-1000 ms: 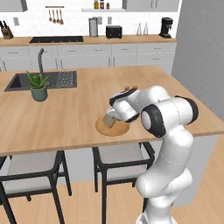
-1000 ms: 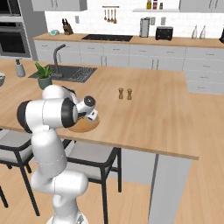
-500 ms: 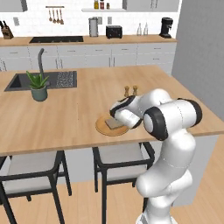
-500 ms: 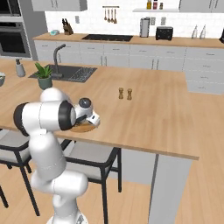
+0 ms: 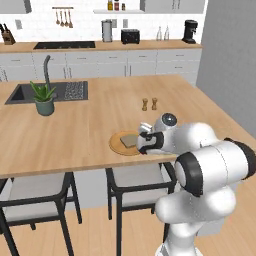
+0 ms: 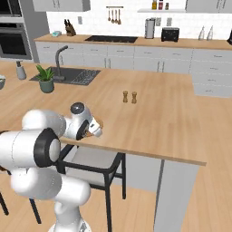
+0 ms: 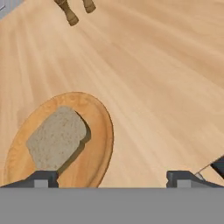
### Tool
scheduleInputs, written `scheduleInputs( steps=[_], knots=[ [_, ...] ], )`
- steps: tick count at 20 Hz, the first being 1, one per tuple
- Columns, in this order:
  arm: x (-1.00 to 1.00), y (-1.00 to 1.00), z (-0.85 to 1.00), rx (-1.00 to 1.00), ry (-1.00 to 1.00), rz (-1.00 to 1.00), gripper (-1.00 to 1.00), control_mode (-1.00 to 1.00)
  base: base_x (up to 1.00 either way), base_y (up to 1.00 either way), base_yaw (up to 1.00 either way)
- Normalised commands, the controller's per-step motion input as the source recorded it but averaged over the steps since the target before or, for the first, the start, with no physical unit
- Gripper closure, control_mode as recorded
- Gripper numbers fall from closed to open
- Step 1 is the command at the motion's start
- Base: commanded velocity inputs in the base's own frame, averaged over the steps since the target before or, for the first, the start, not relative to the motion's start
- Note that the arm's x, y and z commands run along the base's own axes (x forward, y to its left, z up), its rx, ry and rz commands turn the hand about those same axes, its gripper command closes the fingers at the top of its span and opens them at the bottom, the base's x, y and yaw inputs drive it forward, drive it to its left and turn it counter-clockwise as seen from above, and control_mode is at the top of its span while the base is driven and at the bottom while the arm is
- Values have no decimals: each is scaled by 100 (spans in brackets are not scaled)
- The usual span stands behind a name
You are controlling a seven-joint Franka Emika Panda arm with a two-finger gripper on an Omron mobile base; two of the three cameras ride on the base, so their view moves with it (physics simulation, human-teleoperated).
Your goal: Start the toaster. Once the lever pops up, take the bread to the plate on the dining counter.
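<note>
Hand view shows the bread (image 7: 57,139) most plainly: one tan, grainy slice with a rounded top lying flat inside the plate (image 7: 99,144), a round wooden plate with a low rim, on the dining counter (image 7: 166,87). The gripper (image 7: 113,178) stands wide open with nothing between its two dark tips, one at 8 o'clock and one at 4 o'clock in that picture, and the slice lies clear of both. At 12 o'clock stand the two small brown shakers (image 7: 76,9), well apart from the plate.

Left base view gives the wider setting: the plate (image 5: 119,145) sits near the front edge of the light-wood counter (image 5: 90,125), with the gripper (image 5: 146,143) just beside its right rim. The shakers (image 5: 149,104) stand further in, a potted plant (image 5: 44,99) far left beside the sink (image 5: 30,93), and bare wood lies between. Against the back wall, the black boxy toaster (image 5: 130,36) rests on the wall counter, a black coffee machine (image 5: 189,31) to its right.

Right base view has the arm covering most of the plate (image 6: 96,131); two black-legged stools (image 6: 97,164) stand under the overhang
</note>
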Motion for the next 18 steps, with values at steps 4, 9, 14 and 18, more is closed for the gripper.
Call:
scheduleInputs(
  steps=[4, 9, 14, 18],
  knots=[
    [-41, 0, 100, 0, 0, -9, -100, -100, 0, 0, 0],
    [-50, 0, 100, 0, 2, -1, -100, -100, 0, 0, 0],
    [-99, 0, 98, 0, 17, 0, -100, -100, 0, 0, 0],
    [-100, 0, 64, 2, 28, -3, -100, -100, 0, 0, 0]
  ],
)
